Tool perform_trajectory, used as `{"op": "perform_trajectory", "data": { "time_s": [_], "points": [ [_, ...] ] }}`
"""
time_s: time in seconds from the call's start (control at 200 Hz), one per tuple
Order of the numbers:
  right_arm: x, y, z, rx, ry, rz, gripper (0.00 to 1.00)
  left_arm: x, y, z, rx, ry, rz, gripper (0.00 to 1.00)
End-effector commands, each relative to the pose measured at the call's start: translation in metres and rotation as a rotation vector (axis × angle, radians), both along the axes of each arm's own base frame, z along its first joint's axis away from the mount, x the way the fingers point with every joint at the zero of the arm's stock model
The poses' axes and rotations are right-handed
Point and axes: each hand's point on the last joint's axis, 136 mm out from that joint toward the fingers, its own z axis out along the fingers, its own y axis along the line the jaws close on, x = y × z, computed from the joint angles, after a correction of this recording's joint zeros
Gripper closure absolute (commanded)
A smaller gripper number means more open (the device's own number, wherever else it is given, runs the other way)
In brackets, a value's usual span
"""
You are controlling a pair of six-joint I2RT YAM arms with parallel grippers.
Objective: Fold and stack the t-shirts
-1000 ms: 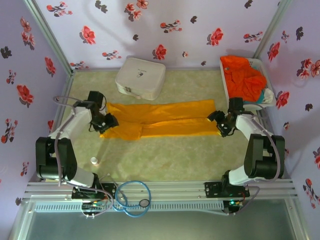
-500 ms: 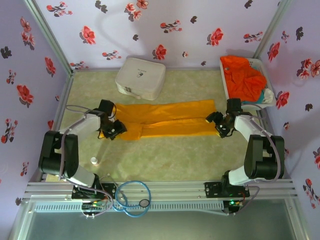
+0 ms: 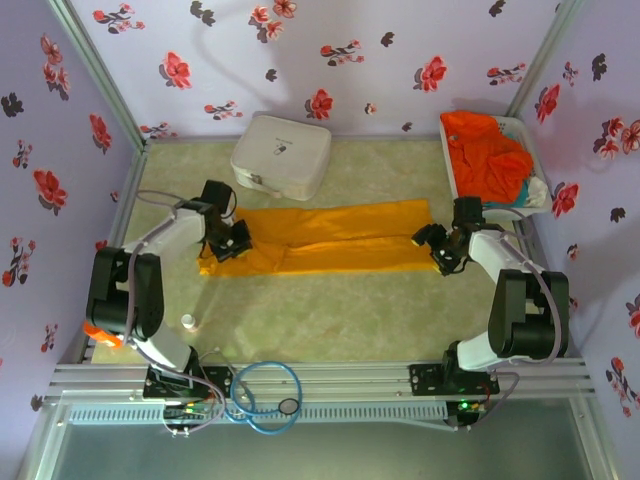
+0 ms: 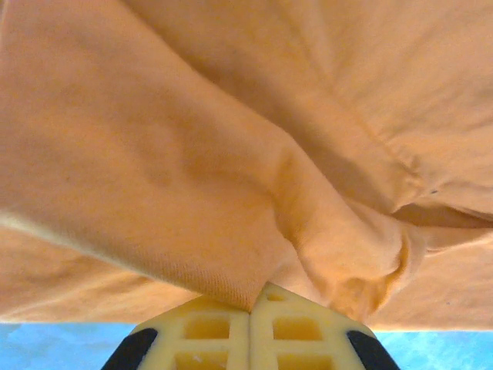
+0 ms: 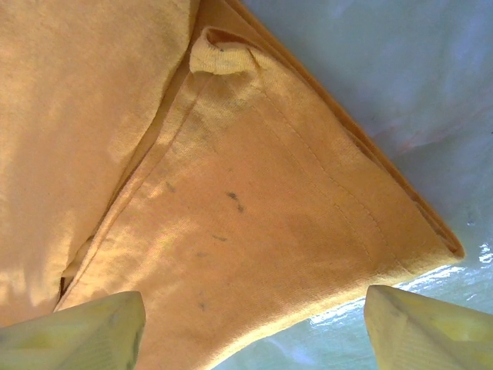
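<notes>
On the counter (image 3: pixel 330 310) the golden t-shirt (image 3: pixel 330 240) lies as a long folded strip from 9 to 3 o'clock. At 9 our left claw (image 4: pixel 252 297) is pinched together on a bunched ridge of its cloth. At 3 our right claw (image 5: pixel 254 308) stands apart over the hem corner, gripping nothing. We judge that a lift now could drag one layer and undo the fold. The red-orange t-shirt (image 3: pixel 485 150) sits heaped at 1 o'clock.

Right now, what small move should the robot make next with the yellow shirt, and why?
Probably finish laying the yellow shirt's pinched cloth over with the left gripper, then let go: the right gripper's open jaws straddle the shirt's corner without holding it, so a lift now could undo the fold.
</notes>
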Motion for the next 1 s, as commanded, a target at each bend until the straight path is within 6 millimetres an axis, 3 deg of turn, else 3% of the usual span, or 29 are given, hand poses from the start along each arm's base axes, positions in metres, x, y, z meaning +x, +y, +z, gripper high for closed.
{"op": "perform_trajectory", "data": {
  "time_s": [0.0, 0.1, 0.235, 0.345, 0.435, 0.505, 0.585, 0.715, 0.895, 0.995],
  "points": [
    [0.002, -0.002, 0.007, -0.027, -0.015, 0.017, 0.25, 0.005, 0.001, 0.003, 0.044, 0.032, -0.053, 1.00],
    [0.001, -0.003, 0.006, -0.031, -0.014, 0.019, 0.25, 0.019, 0.001, 0.007, 0.050, 0.028, -0.065, 1.00],
    [0.001, -0.002, 0.005, -0.025, -0.011, 0.019, 0.25, 0.053, 0.008, 0.011, 0.058, 0.017, -0.056, 1.00],
    [0.001, -0.001, 0.004, -0.022, -0.012, 0.021, 0.25, 0.083, 0.013, 0.007, 0.050, 0.008, -0.030, 0.94],
    [0.000, -0.001, 0.003, -0.020, -0.010, 0.022, 0.25, 0.104, 0.014, 0.007, 0.020, -0.012, -0.011, 0.71],
    [0.000, 0.000, 0.004, -0.018, -0.010, 0.027, 0.25, 0.113, 0.011, 0.012, -0.002, -0.028, -0.012, 0.64],
    [-0.001, 0.001, 0.004, -0.013, -0.012, 0.029, 0.26, 0.111, 0.010, 0.018, -0.009, -0.044, -0.015, 0.56],
    [-0.002, 0.002, 0.003, -0.003, -0.014, 0.029, 0.26, 0.090, 0.005, 0.021, -0.051, -0.050, -0.010, 0.54],
    [-0.002, 0.004, 0.001, 0.005, -0.011, 0.028, 0.26, 0.047, -0.019, 0.012, -0.088, -0.050, -0.008, 0.50],
    [-0.002, 0.004, 0.001, 0.005, -0.015, 0.030, 0.26, 0.035, -0.029, 0.003, -0.103, -0.061, 0.020, 0.50]
  ]
}}
